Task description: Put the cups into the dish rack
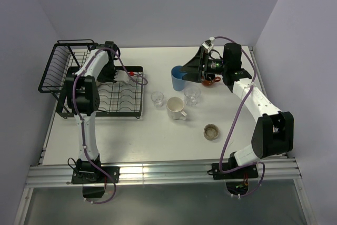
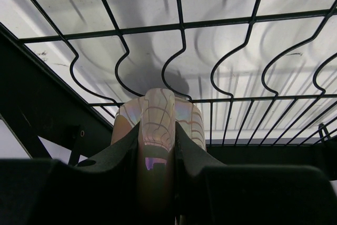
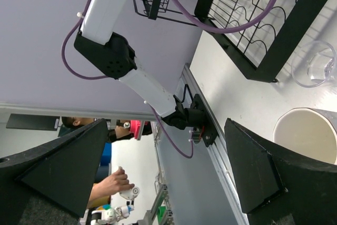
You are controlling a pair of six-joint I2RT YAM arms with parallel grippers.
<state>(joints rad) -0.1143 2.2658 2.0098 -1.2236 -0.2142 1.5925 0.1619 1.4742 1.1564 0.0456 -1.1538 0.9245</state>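
Observation:
My left gripper (image 1: 122, 76) is shut on the pinkish mug (image 2: 158, 122) and holds it just above the flat slotted tray of the black wire dish rack (image 1: 113, 101); the rack's wires (image 2: 184, 25) fill the left wrist view. My right gripper (image 1: 186, 71) is open and empty, its fingers (image 3: 58, 172) spread wide, high above the blue tumbler (image 1: 178, 80). The dark brown-orange cup (image 1: 210, 81) sits partly hidden under the right wrist. Two clear glasses (image 1: 157, 99) (image 1: 192, 95), the cream mug (image 1: 176, 109) and the low brownish cup (image 1: 211, 131) stand on the table.
The rack's taller basket (image 1: 59, 67) is at the far left. The right wrist view shows the cream mug (image 3: 308, 135), a clear glass (image 3: 316, 64), the rack's edge (image 3: 263, 51) and the left arm (image 3: 121, 35). Walls close the table at the back and sides.

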